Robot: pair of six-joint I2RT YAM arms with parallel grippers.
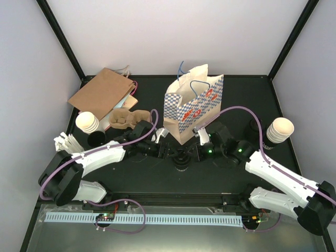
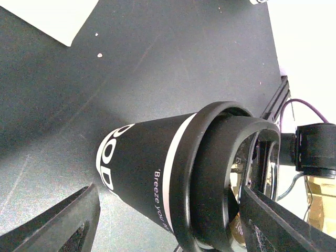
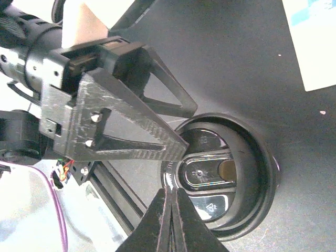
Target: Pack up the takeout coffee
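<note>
Top view: the black paper cup with black plastic lid (image 1: 181,157) stands between the left gripper (image 1: 166,149) and the right gripper (image 1: 196,152), in front of the blue-and-white checked paper bag (image 1: 191,107). Left wrist view: jaws apart, straddling the cup. Right wrist view: jaws together, tips at the cup's top edge.

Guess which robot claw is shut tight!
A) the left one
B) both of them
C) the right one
C: the right claw has its two fingers pressed together next to the black lid, while the left claw is spread wide on either side of the cup.
</note>
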